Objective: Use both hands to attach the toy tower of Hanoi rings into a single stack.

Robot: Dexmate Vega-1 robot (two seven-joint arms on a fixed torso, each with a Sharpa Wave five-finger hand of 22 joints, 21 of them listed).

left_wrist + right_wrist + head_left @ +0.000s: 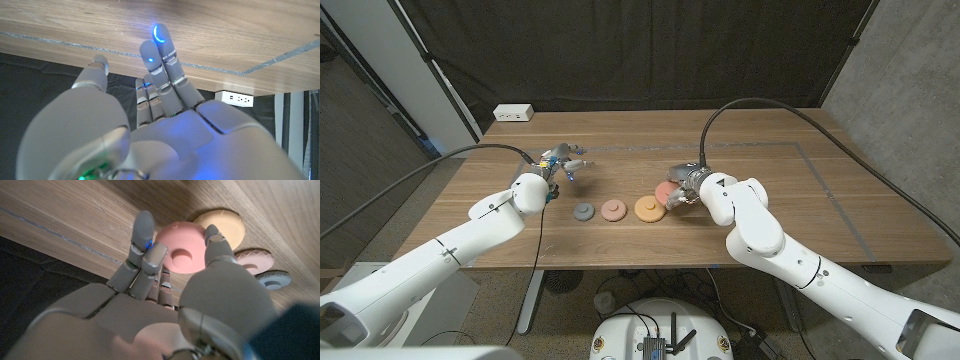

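Pink and smooth, a large ring (185, 247) is pinched between the right robot hand's (165, 300) thumb and fingers; the right wrist view shows its raised centre hub, which the head view hides behind the hand. On the wooden worktop (800, 190) lie three round rings in a row: orange ring (649, 208), salmon ring (612, 210), small grey ring (584, 211), near each other but apart. The left robot hand (558, 165) hovers beyond the grey one, fingers apart, holding nothing. A white power strip (513, 113) sits at the worktop's far left corner before a black curtain (650, 50).
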